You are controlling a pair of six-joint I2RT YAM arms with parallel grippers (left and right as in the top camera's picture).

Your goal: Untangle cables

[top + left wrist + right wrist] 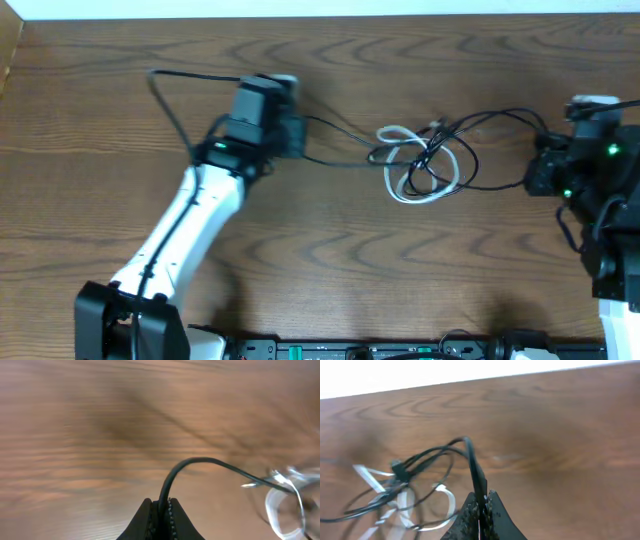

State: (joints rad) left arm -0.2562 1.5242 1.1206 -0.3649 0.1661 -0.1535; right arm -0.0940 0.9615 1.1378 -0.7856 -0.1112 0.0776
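A tangle of thin black cables (pixel 455 150) and one white cable (pixel 415 185) lies right of the table's middle. My left gripper (pixel 297 135) is shut on a black cable (pixel 192 465) that runs right toward the tangle. My right gripper (pixel 537 170) is shut on another black cable (pixel 470 457) leading left into the tangle. The white cable shows blurred in the left wrist view (pixel 285 500) and in the right wrist view (pixel 405 500).
The wooden table (pixel 330 260) spans the view, its far edge at the top. A thicker black arm cable (pixel 170 100) loops behind the left arm. Equipment lines the front edge (pixel 380 350).
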